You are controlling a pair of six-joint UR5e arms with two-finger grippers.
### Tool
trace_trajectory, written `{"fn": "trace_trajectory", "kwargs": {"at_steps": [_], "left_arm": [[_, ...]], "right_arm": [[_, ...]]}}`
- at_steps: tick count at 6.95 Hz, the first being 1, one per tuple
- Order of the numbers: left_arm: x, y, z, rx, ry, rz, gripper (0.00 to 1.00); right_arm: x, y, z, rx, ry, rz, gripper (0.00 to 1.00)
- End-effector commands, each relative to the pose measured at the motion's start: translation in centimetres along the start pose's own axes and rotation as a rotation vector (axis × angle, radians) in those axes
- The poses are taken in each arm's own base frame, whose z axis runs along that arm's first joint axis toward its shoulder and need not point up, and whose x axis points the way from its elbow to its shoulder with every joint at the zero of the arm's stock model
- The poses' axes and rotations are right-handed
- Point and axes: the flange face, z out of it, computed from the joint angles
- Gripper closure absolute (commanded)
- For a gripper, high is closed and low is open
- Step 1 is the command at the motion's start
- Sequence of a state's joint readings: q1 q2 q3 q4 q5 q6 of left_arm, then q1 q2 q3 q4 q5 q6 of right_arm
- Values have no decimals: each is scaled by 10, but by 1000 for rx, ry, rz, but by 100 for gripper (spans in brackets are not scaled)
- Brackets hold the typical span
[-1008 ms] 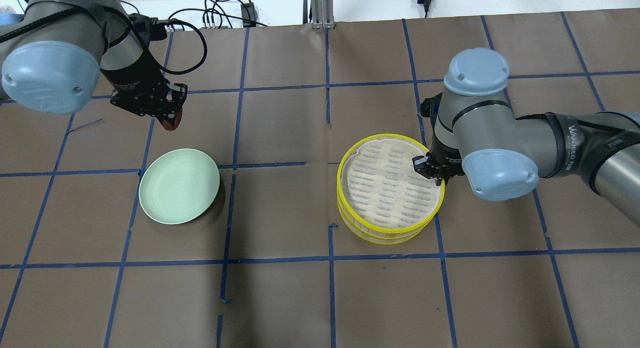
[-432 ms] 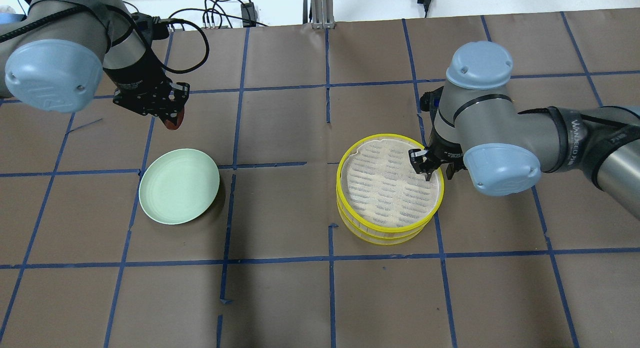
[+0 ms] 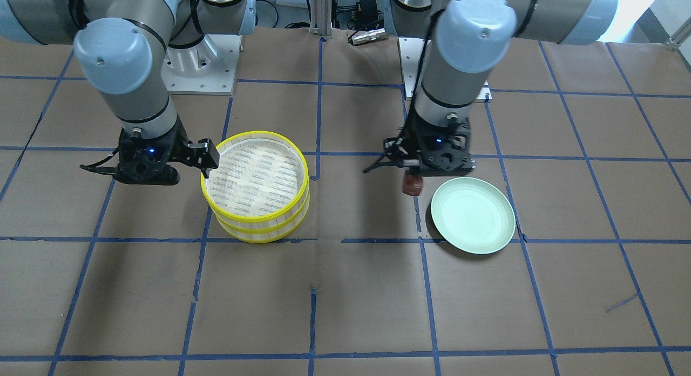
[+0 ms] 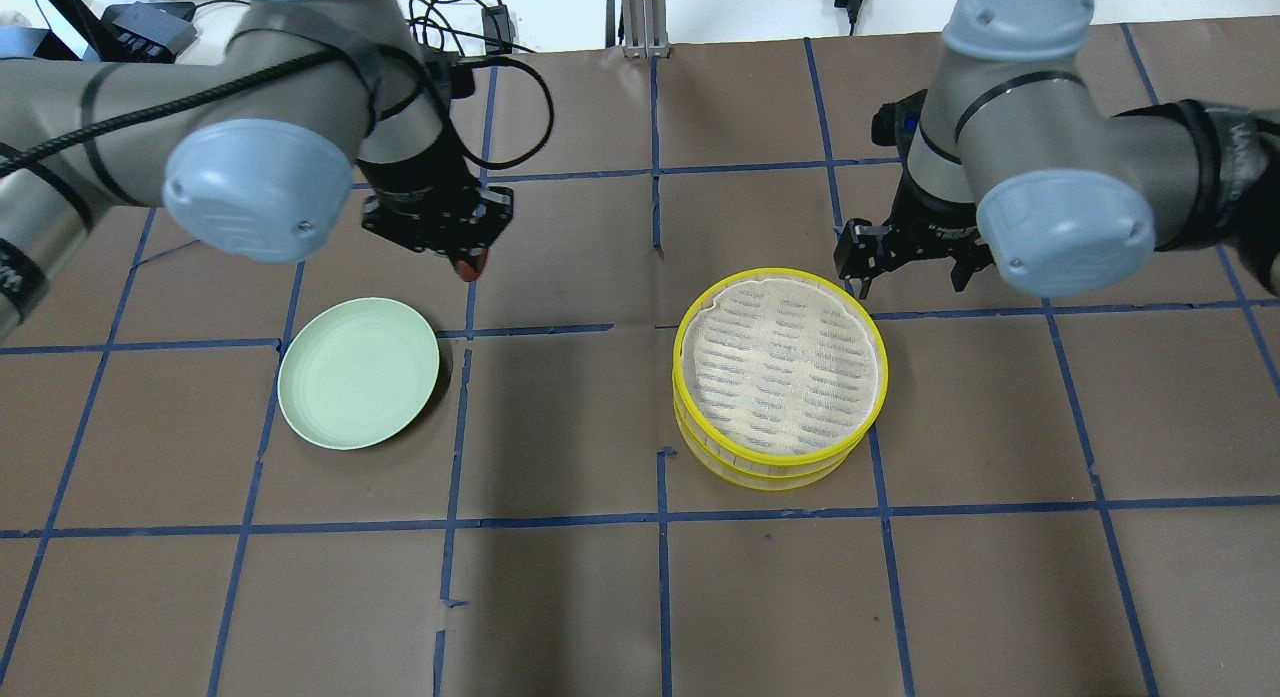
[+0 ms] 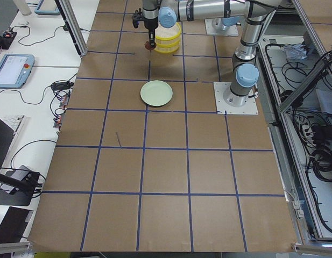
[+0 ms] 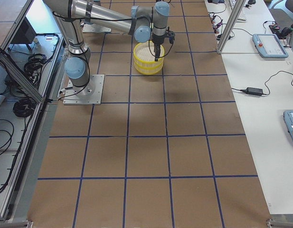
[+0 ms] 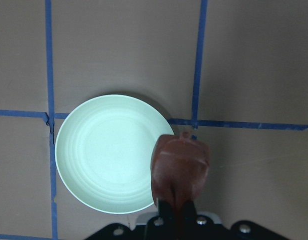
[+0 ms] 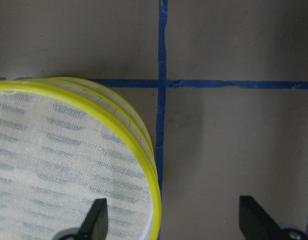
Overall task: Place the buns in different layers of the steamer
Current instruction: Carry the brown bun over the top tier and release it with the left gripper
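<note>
1. While clamped between the closed fingers of the left gripper (image 4: 464,255), the dark reddish-brown blocky bun (image 7: 180,167) is held above the brown taped table (image 4: 640,597). It hangs just beside the pale green round plate (image 4: 358,385) and well apart from the steamer.
2. The bun is judged light and soft; a gentle grip on its flat sides is advised, as hard pressure may dent it.
3. The right gripper (image 8: 173,212) is rising with jaws apart above the rim of the upper yellow-rimmed slatted steamer layer (image 4: 679,362), which is stacked on the lower layer (image 4: 760,477). There is no contact.
4. The layers are judged light and stiff, and are best gripped at the rim.
5. The white bun is seen in no view.

Left claw (image 3: 413,177) gripping reddish-brown bun (image 3: 412,186) beside green plate (image 3: 473,217), right claw (image 3: 209,159) above stacked steamer layers (image 3: 260,228)
</note>
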State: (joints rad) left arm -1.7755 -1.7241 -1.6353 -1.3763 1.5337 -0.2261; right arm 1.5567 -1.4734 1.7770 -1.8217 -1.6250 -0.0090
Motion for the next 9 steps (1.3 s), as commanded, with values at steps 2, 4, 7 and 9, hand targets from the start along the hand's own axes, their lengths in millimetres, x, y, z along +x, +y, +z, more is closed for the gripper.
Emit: {"fn": "trace_trajectory", "kwargs": {"at_steps": [2,4,7,9], "left_arm": [[151,47,50,-19,172,-59,88],[179,43,73,37,195,-73,18],[164,41,45,91,123,-80,0],[127,18,-1,61,91,-152,0]], "right_arm": [[47,-2,-67,-26,-9,13,0],[41,5,-90,5,-10,14,0],[36,19,-107,-1,-27,12,0],[34,20,-108,2,-31,15,0]]}}
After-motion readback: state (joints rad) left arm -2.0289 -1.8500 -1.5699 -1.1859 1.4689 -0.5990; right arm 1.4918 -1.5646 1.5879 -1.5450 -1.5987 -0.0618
